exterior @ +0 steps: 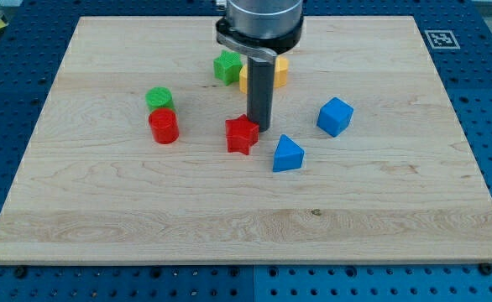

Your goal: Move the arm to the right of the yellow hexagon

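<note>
The yellow hexagon (280, 73) lies near the board's top centre, mostly hidden behind the dark rod; a second yellow edge (243, 80) shows on the rod's left. My tip (260, 128) rests on the board just right of the red star (242, 134), below the yellow hexagon. A green star (227, 66) sits left of the yellow block.
A green cylinder (159, 98) stands above a red cylinder (164, 127) at the left. A blue cube (335, 116) and a blue triangular block (287, 154) lie right of and below my tip. The wooden board (78, 210) has blue pegboard around it.
</note>
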{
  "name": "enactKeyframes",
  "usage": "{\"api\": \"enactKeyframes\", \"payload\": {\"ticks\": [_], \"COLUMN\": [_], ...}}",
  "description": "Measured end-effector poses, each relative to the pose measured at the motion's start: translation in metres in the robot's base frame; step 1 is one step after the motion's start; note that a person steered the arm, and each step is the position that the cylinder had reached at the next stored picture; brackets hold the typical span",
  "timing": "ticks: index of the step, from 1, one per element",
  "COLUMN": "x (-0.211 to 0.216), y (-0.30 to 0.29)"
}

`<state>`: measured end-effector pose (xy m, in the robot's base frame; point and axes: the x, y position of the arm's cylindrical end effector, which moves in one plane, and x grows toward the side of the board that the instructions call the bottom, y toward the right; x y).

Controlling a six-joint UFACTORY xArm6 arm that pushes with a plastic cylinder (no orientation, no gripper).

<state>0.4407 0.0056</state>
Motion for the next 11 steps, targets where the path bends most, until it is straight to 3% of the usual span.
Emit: {"api": "enactKeyframes", "payload": {"ticks": [2,6,9,11], "x": [0.019,-0.048,-0.057,-0.119], "y": [-0.022,-0.028,0.133,0.101]}}
